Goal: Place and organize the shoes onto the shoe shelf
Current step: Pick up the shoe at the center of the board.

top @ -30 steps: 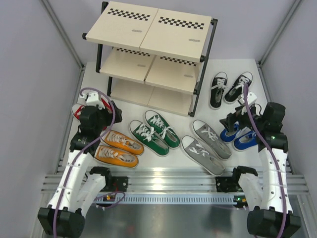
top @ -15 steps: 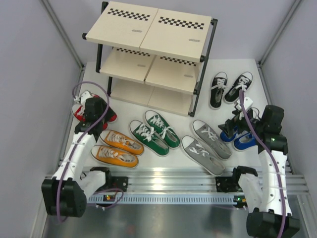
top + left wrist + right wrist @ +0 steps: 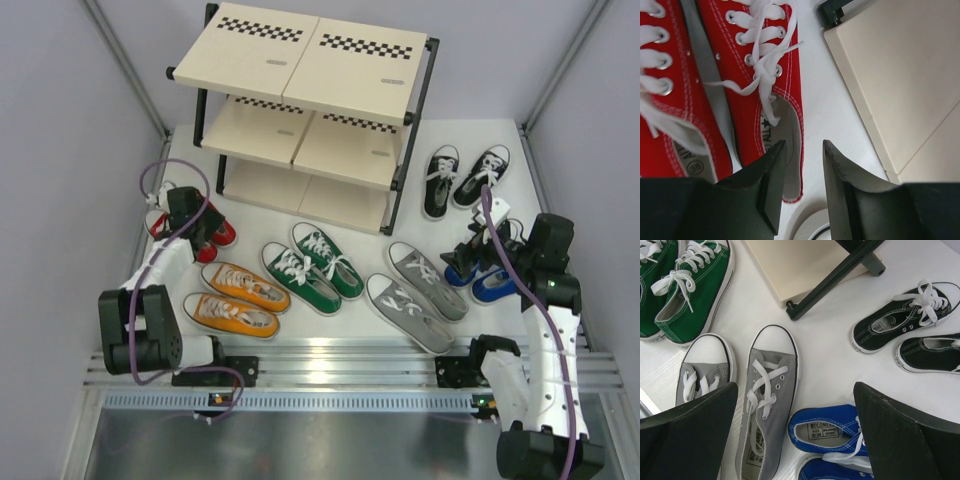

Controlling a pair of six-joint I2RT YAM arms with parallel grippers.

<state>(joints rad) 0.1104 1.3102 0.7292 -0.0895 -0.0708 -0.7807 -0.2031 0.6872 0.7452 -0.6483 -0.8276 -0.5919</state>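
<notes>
Left gripper (image 3: 804,150) jaws are set a little apart round the rim of a red shoe (image 3: 742,117), right gripper (image 3: 795,387) jaws are spread wide — shoes (image 3: 300,275) are laid beside the shelf (image 3: 300,55).

overhead cam: bright and even, lit from above, everything sharp corner to corner
shadows: soft and short, the darkest patch sits under the shoe shelf (image 3: 310,60)
glare: the metal rail (image 3: 340,372) at the front has a pale sheen, nothing blown out
left wrist cam: red shoes (image 3: 737,107) crisp down to the stitching; left end effector (image 3: 803,145) dark, a bit soft
right wrist cam: white bench (image 3: 830,355) nearly washes out; right end effector (image 3: 795,385) just dark, featureless shapes
</notes>
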